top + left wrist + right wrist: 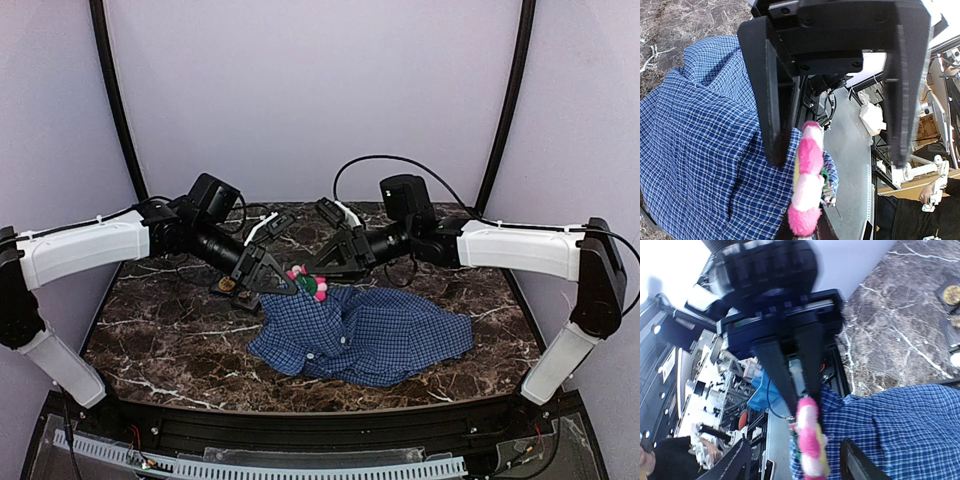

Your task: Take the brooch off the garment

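That brooch (308, 283) looks fluffy and light, the shirt (380, 335) floppy; left fingers (785, 380) pinch the shirt right by it, right fingers (772, 100) are spread. I'd grab the brooch's middle.

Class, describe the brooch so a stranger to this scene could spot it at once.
On the dark marble table lies a crumpled blue check shirt. At its far left corner is the brooch, a fluffy tuft. It alone is pink, white and green amid blue cloth.

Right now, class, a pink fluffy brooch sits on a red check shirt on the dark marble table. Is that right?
No: the shirt is blue check, not red, as the top view shows. The pink brooch and marble table are as stated.
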